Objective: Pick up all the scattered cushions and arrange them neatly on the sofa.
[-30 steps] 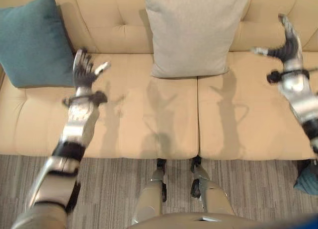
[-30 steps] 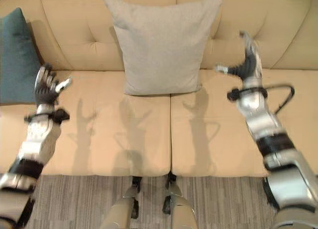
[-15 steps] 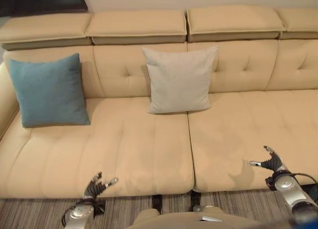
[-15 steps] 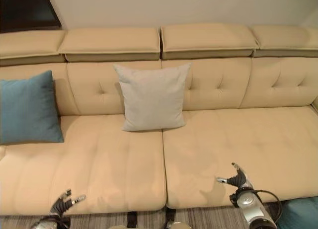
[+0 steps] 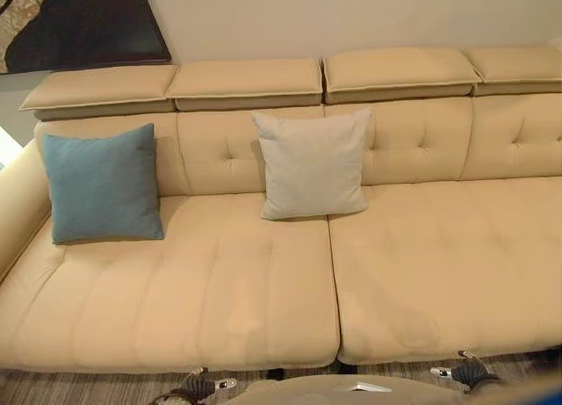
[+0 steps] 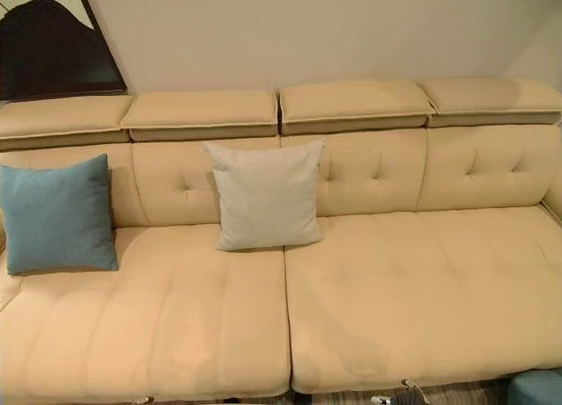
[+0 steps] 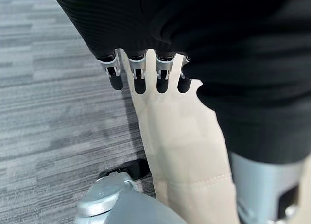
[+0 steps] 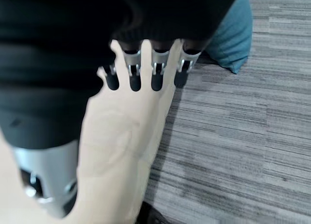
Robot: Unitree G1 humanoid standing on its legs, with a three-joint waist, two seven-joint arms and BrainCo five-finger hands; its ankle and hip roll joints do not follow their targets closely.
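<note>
A square teal cushion and pale grey cushion stand on the beige sofa. Another teal cushion waits on the floor, right. Left hand and right hand hang open, empty.

Sofa: warm, even light from above; no glare on my side of the seats.
Headrests: a narrow dark band of shadow under each.
Grey cushion: soft shadow along its lower edge (same under the teal cushion).
Wall: less bright than the seats, dimmer toward the corners.
My left hand: cover nearly black; carpet beyond it flatly lit.
</note>
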